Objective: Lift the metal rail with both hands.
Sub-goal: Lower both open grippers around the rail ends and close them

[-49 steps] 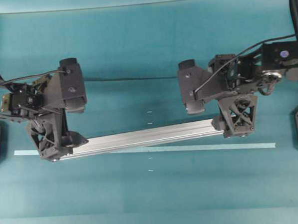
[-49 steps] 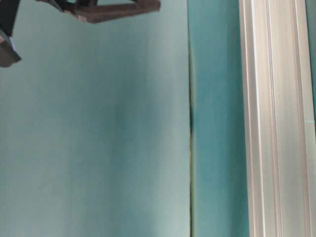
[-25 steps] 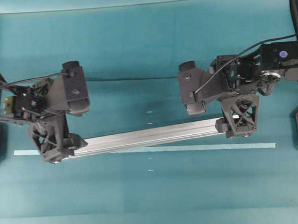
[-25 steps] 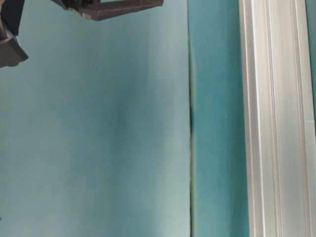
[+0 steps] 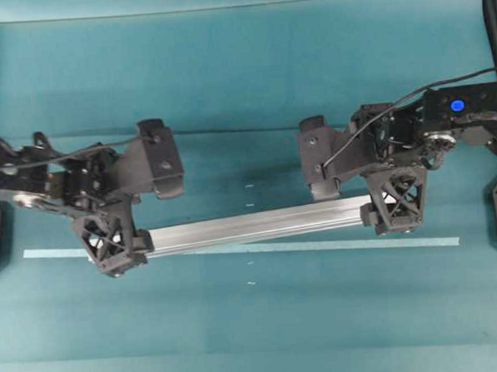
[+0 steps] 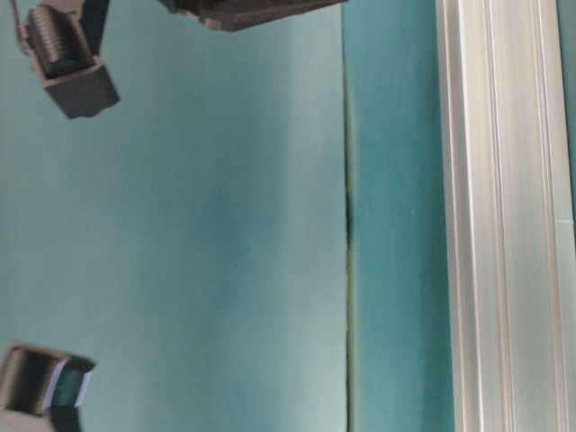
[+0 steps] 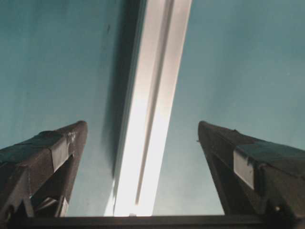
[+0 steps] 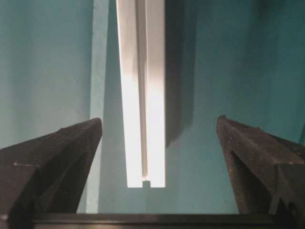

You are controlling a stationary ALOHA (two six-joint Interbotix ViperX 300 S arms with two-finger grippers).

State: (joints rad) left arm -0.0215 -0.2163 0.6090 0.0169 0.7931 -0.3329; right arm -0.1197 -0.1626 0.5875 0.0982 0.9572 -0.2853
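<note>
The metal rail (image 5: 255, 226) lies flat on the teal table (image 5: 243, 78), running almost the whole way between the two arms, its right end a little farther up in the overhead view than its left end. It partly overlaps a thin pale strip of tape (image 5: 360, 245) that runs across the table along its near side. The left hand (image 5: 111, 243) sits over the rail's left end, and from its wrist camera the rail (image 7: 150, 124) runs up the middle between the two fingers (image 7: 45, 157), with clear table showing on both sides of it, so the fingers stand wide apart and touch nothing. The right hand (image 5: 397, 201) sits over the rail's right end; its wrist camera shows the square-cut end of the rail (image 8: 143, 95) lying between its spread fingers (image 8: 62, 152), again with a gap on either side. Neither hand has hold of the rail. In the table-level view the rail (image 6: 504, 216) fills the right side of the picture, resting on the table.
</note>
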